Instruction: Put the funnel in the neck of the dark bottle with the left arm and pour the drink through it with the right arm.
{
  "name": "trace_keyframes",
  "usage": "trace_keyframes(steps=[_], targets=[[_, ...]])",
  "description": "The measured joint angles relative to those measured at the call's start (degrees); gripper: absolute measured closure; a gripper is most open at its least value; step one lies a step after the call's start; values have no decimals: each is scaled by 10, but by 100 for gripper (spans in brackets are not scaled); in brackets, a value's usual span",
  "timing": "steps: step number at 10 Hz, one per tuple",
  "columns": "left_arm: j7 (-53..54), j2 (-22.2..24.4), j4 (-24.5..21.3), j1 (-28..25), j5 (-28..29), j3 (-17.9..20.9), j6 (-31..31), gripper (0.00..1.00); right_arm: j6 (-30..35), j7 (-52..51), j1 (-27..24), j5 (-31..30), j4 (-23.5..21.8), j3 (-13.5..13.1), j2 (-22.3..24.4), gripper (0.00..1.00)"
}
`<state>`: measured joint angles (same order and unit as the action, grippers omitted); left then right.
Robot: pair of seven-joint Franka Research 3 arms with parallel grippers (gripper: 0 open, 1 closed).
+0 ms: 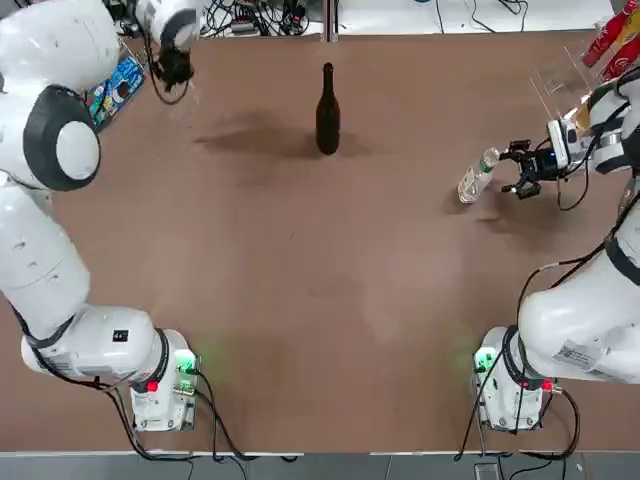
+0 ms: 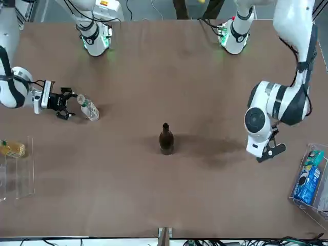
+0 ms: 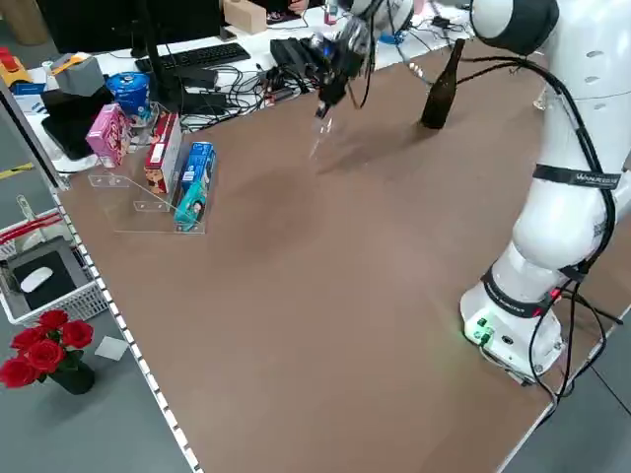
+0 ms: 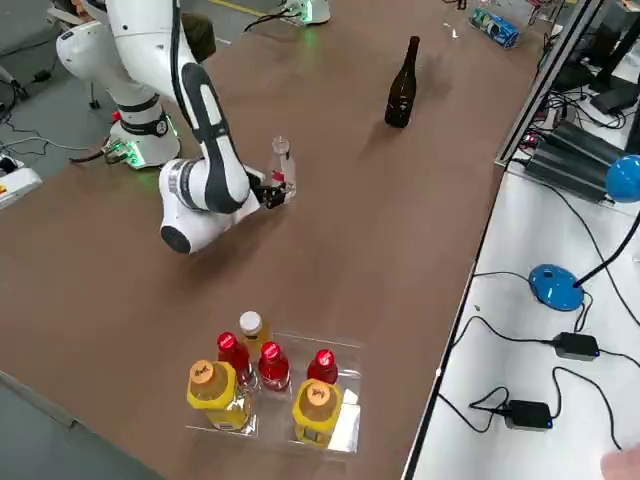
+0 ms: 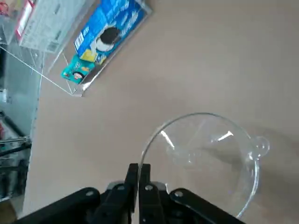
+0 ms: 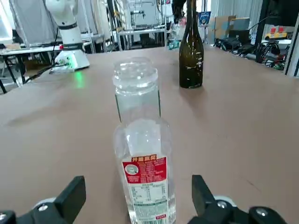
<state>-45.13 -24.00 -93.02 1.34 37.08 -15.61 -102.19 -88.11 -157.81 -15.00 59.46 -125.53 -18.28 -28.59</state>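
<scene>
Far left | left tool (image 5: 139, 167), funnel (image 5: 205, 161) mouth-up | right tool (image 1: 507, 170) by upright drink (image 6: 147, 182)

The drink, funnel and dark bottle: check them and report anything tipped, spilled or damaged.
Nothing stands out. The dark bottle and the drink stand upright, no spill visible. The funnel shows no visible damage, its rim pinched by the left end effector at the far left; the right end effector is open beside the drink.

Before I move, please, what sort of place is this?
Probably a robotics lab: the left arm and right arm are mounted at one table, with many cables and a keyboard on the desk beyond.
</scene>
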Motion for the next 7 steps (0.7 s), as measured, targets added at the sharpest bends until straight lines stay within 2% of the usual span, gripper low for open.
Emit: trace_keyframes(steps=[2, 5, 7], targets=[[18, 24, 71, -1, -64, -33, 23, 96, 7, -8, 0, 15, 6, 0, -20, 0], [12, 59, 124, -1, -143, -85, 25, 96, 25, -19, 0, 35, 15, 2, -49, 0], [-9, 69, 149, -1, -175, -136, 24, 96, 28, -24, 0, 39, 18, 4, -60, 0]])
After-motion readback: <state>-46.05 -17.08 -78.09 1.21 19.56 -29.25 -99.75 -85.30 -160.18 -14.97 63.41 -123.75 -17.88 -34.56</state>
